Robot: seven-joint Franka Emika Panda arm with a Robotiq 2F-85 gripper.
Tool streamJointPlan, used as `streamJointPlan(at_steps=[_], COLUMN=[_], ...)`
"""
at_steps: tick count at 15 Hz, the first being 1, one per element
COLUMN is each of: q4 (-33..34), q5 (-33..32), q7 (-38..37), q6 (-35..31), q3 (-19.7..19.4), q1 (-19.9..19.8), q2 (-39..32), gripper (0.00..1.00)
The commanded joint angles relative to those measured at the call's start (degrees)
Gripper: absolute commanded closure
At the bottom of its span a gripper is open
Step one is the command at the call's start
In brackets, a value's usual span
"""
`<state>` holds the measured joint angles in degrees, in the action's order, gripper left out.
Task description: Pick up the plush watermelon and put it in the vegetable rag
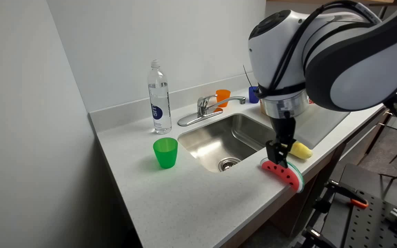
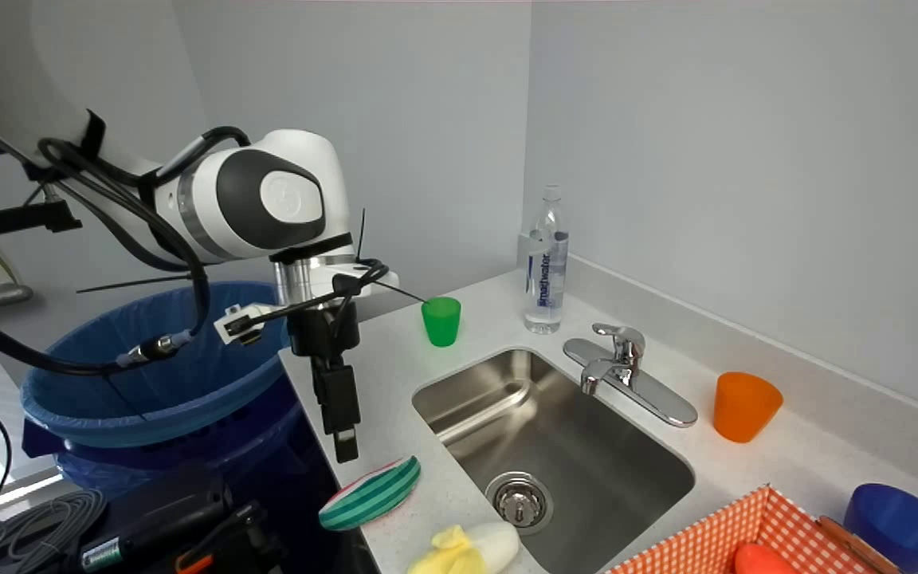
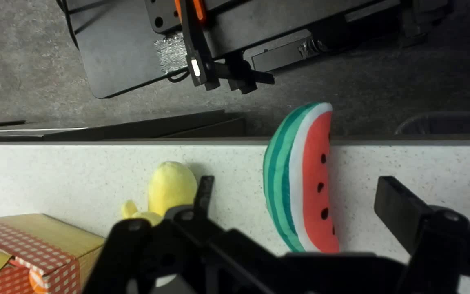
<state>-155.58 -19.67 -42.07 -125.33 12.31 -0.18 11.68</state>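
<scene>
While your end effector (image 3: 296,196) hangs spread and unladen, lower it astride 1 plush watermelon (image 3: 315,175) (item overhanging worktop (image 3: 76,175)), pinching mid-length.

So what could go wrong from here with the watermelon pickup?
The plush watermelon overhangs the edge of the counter, so a nudge from the open gripper might tip it onto the floor. In the wrist view, one of the fingers appears right beside the yellow item, so lowering could bump that.

the white arm (image 2: 290,198) has black cables (image 1: 284,62) and claw (image 3: 295,191).
</scene>
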Motion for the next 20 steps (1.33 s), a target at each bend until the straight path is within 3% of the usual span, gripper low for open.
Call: streamJointPlan(at_steps=[1, 7, 10, 11, 20], q4=[-1.05, -0.4, 0.01, 0.16, 0.75], q5=[-3.95, -5.92, -0.85, -3.72, -2.06], q7=[-3.35, -8.0, -4.46, -6.01, -5.5], q6=[-2.73, -6.37, -8.5, -6.91, -7.45], q3=[-0.92, -1.68, -2.78, -2.15, -2.31], q1=[0.11, 0.59, 1.4, 0.98, 1.01], q2=[-2.15, -3.41, -0.22, -2.84, -1.49], gripper=[0.0, 0.0, 0.0, 0.0, 0.0])
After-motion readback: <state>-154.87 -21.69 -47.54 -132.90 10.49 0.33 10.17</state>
